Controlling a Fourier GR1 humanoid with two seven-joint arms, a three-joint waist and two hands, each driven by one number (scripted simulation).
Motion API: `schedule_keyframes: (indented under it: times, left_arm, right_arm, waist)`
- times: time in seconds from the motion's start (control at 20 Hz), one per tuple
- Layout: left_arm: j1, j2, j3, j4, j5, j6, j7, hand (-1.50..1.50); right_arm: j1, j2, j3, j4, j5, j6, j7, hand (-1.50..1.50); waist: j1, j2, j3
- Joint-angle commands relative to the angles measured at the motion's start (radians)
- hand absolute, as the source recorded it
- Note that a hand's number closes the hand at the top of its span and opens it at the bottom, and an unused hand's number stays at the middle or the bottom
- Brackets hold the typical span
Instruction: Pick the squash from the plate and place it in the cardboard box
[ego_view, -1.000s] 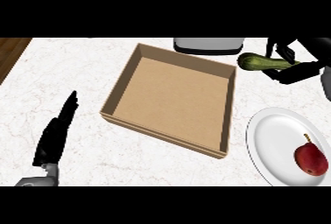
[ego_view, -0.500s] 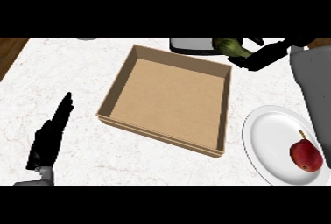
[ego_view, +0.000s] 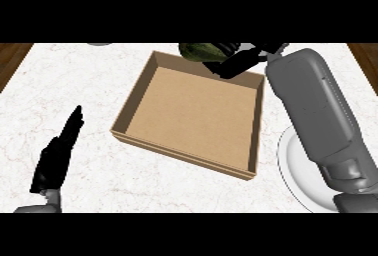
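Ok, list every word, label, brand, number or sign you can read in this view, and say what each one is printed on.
There are none to read. The cardboard box is plain brown inside and on its walls, the white plate is blank, and the marble counter carries only veining. The squash in the right hand, the left hand and the grey forearm show no markings either.

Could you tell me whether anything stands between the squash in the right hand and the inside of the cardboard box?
Nothing visible does. The right hand holds the squash at the far wall of the cardboard box, whose top is open and whose floor shows nothing lying on it.
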Motion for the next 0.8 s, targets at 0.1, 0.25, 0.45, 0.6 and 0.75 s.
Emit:
schedule_keyframes:
  times: [0.1, 0.25, 0.45, 0.6, 0.75]
  left_arm:
    - [-0.007, 0.003, 0.021, 0.026, 0.017, -0.02, -0.025, 0.0]
    - [-0.026, -0.011, 0.01, 0.043, -0.002, -0.006, -0.033, 0.0]
    - [0.027, -0.016, -0.006, -0.014, -0.013, -0.008, -0.026, 0.0]
    - [-0.048, -0.008, 0.009, 0.018, 0.007, -0.033, 0.005, 0.0]
    - [-0.029, -0.03, -0.003, 0.042, -0.042, 0.015, -0.033, 0.0]
  right_arm:
    - [0.001, 0.139, 0.096, 0.041, 0.096, -0.076, 0.085, 1.5]
    - [-0.008, 0.184, 0.149, 0.142, 0.12, -0.147, 0.095, 1.5]
    - [-0.085, 0.186, 0.109, 0.351, 0.106, -0.191, 0.082, -1.5]
    - [-0.108, 0.187, 0.168, 0.417, 0.049, -0.245, 0.08, -1.5]
    - [-0.126, 0.188, 0.168, 0.467, -0.026, -0.274, 0.036, -1.5]
  waist:
    - [-0.002, 0.0, 0.0]
    - [0.004, 0.002, 0.0]
    - [0.024, 0.007, 0.0]
    - [0.024, 0.008, 0.0]
    - [0.027, 0.008, 0.0]
